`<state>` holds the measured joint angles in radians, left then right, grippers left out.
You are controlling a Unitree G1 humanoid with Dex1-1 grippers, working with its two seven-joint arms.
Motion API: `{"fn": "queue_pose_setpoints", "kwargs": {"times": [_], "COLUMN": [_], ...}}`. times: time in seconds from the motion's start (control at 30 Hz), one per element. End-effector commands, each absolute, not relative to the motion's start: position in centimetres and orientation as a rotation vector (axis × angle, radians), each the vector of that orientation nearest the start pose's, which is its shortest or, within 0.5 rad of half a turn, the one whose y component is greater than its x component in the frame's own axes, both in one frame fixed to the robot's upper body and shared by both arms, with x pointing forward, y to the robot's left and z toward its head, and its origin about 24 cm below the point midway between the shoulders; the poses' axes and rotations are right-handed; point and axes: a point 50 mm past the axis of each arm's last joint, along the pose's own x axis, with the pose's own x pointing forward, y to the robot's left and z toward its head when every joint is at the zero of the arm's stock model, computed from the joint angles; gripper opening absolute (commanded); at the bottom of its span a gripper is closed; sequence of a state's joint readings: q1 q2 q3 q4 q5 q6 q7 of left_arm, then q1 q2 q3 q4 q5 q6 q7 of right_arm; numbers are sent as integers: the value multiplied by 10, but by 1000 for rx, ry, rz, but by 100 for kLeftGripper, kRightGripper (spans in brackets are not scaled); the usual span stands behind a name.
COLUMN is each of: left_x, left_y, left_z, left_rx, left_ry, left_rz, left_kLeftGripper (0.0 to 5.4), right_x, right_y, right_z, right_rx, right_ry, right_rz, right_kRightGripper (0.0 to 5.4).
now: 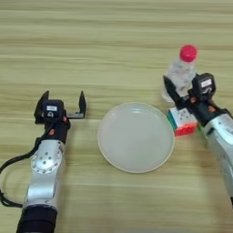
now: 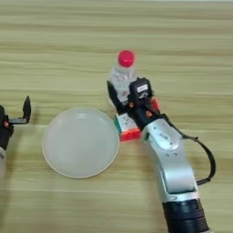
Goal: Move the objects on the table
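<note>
- The bottle (image 2: 122,77) is held upright above the bench (image 2: 59,36), in the upper middle of the right eye view and at the upper right of the left eye view; its red cap (image 2: 126,58) is in plain sight.
- Its clear body is pale against the wood and hard to outline, and its lower right side is covered by the right gripper.
- The right gripper (image 2: 122,96) is clenched on the bottle low on its body: one black finger (image 2: 113,94) shows against the bottle's left side, while the other is hidden behind the gripper's black housing.
- The cube (image 2: 129,125) lies just below the bottle, touching or nearly touching the right rim of the plate. White, green and red faces show; its upper right part is covered by the right wrist, so whether it touches the bottle cannot be told.
- A sliver of red (image 2: 156,104) peeks out right of the gripper housing; what it belongs to is not clear.
- The plate (image 1: 135,136), round and white, sits left of the cube with nothing on it.
- The right arm runs from the gripper down to the bottom edge of the frame; in the left eye view it is cut off at the right edge.
- The left gripper (image 1: 62,103) hovers at the left, well apart from the plate, released, its two fingers spread and pointing up the frame. In the right eye view only one finger and a scrap of its body show at the left edge.
</note>
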<state>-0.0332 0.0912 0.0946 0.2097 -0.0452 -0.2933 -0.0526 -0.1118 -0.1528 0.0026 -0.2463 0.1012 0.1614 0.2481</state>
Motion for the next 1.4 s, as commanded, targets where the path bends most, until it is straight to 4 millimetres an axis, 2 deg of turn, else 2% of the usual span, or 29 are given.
{"fn": "queue_pose_setpoints", "kwargs": {"times": [0.03, 0.43, 0.87, 1.4], "left_x": [253, 253, 252, 251], "left_y": [187, 187, 187, 188], "left_z": [32, 32, 32, 34], "left_rx": [55, 58, 56, 54], "left_ry": [-116, -113, -116, -120], "left_rz": [39, 39, 41, 43], "left_kLeftGripper": [540, 540, 540, 540], "right_x": [271, 277, 280, 281], "right_y": [-175, -228, -238, -241], "right_z": [121, 102, 81, 69], "right_rx": [-111, -162, -161, -166], "right_ry": [-228, -122, -39, 16], "right_rz": [157, -113, -158, -161], "right_kRightGripper": [318, 318, 318, 317]}}
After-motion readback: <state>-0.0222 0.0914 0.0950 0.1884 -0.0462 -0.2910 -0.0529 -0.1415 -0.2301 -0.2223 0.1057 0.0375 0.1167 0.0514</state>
